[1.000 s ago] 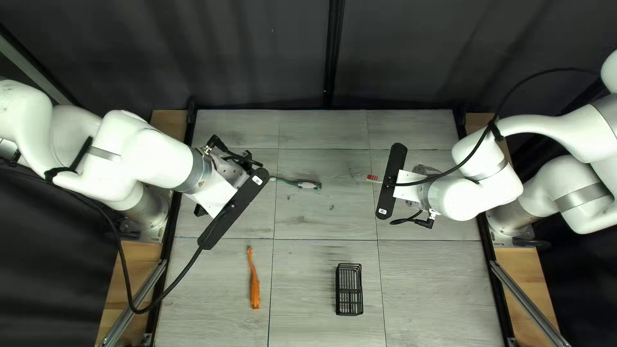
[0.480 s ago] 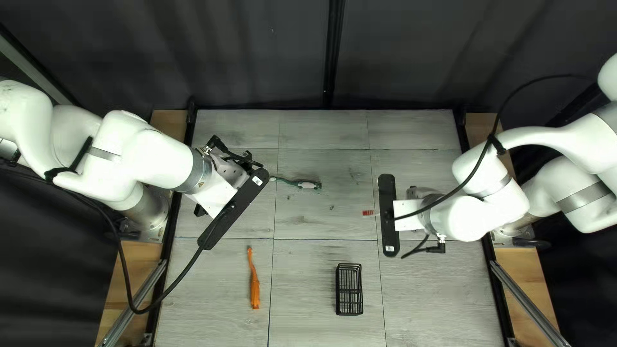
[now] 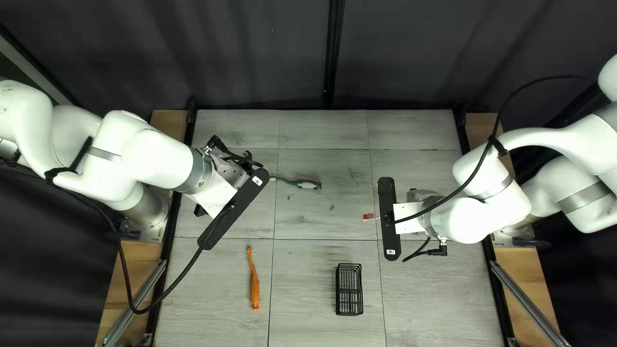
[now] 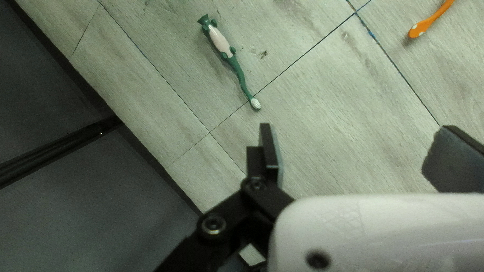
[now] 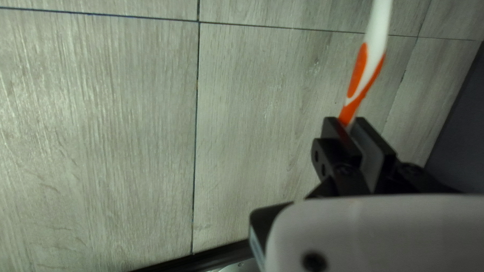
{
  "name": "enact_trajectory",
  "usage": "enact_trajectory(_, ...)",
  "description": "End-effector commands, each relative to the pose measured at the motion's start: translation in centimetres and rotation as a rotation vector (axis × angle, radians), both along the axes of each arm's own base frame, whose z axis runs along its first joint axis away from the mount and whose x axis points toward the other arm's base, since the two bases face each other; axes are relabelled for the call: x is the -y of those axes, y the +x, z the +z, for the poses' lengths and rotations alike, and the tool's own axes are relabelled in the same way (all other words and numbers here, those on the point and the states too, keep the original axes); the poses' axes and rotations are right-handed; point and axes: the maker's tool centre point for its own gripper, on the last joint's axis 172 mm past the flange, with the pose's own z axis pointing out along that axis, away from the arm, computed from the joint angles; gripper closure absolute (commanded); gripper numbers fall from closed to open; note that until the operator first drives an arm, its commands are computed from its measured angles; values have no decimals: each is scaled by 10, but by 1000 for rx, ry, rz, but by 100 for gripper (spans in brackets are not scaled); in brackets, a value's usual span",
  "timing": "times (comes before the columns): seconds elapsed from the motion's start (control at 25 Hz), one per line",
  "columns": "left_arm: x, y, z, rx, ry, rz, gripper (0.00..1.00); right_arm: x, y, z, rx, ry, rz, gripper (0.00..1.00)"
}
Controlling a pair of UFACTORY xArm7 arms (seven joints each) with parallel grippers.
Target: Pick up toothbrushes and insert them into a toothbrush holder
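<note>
My left gripper (image 3: 233, 209) hangs at the left of the top left view; in its wrist view this gripper (image 4: 359, 146) is open and empty. Ahead of one finger lies a green and white toothbrush (image 4: 219, 41), also visible in the top left view as a toothbrush (image 3: 307, 185). My right gripper (image 3: 389, 218) has a red-tipped toothbrush (image 3: 368, 216) sticking out beside it. The right wrist view shows that gripper (image 5: 347, 123) shut on the orange and white toothbrush (image 5: 369, 65). The black wire holder (image 3: 349, 289) stands near the table's near edge. Left of it lies an orange toothbrush (image 3: 254, 283).
A dark curtain (image 3: 398, 58) hangs behind the table's far edge. Black cables loop from both arms, the left one (image 3: 122, 257) passing beside the table's left edge.
My right gripper has moved toward the table's near edge, turning slightly, and the red-tipped toothbrush has travelled with it. The left arm, the other toothbrushes and the holder have stayed put.
</note>
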Motion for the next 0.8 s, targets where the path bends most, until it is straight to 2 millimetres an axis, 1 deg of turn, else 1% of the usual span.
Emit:
enact_trajectory(0.04,0,0,0,0,0,0,0,3,0,3,6,-15,8,100)
enact_trajectory(0.12,0,0,0,0,0,0,0,6,6,14,31,16,1,100)
enact_trajectory(0.2,0,0,0,0,0,0,0,4,8,26,67,103,7,100)
enact_trajectory(0.4,0,0,0,0,0,0,0,2,7,40,99,272,8,100)
enact_trajectory(0.56,0,0,0,0,0,0,0,6,10,38,87,348,9,100)
enact_trajectory(0.68,0,0,0,0,0,0,0,9,15,36,83,370,7,100)
enact_trajectory(0.8,0,0,0,0,0,0,0,9,21,33,89,389,12,100)
